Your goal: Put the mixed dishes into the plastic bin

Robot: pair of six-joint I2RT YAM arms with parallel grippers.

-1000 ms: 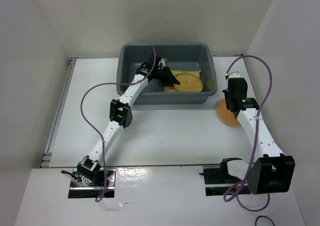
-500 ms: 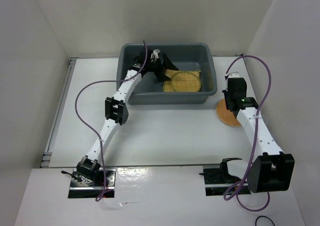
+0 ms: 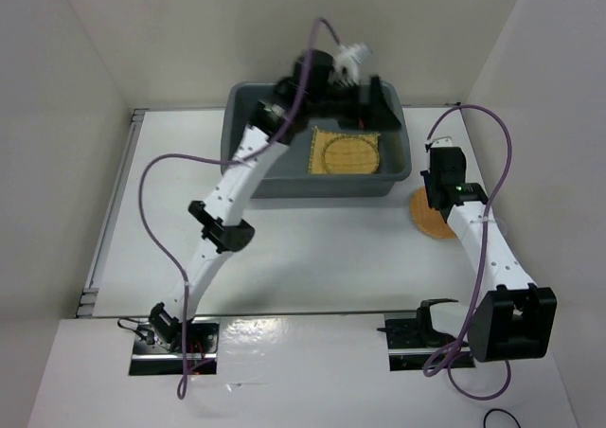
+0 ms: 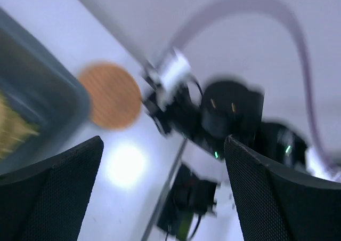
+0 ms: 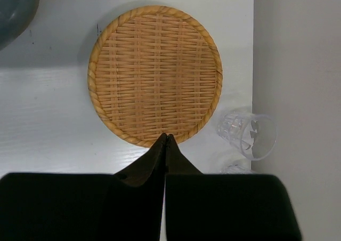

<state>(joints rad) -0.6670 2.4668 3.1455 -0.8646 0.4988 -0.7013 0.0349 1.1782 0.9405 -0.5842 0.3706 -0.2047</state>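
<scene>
The plastic bin [image 3: 248, 140] stands at the back of the table, and its corner shows blurred in the left wrist view [image 4: 37, 91]. In it lies a square yellow mat [image 3: 322, 163] with a round yellow disc [image 3: 347, 151] on top. My left gripper [image 3: 372, 106] hangs high over the bin's right end, open and empty [image 4: 162, 161]. A round orange-brown disc [image 5: 154, 74] [image 3: 423, 222] lies on the table right of the bin. My right gripper [image 5: 166, 137] is shut, its tips well above the disc's near rim with nothing between them.
A clear glass [image 5: 248, 134] stands upright by the right wall, close to the orange-brown disc. The right wall [image 5: 298, 91] runs just beyond it. The bin's corner [image 5: 16, 6] is left of the disc.
My left gripper opened, left the round yellow disc on the mat, rose out of the bin and swung right. My right gripper closed fully and stayed in place.
</scene>
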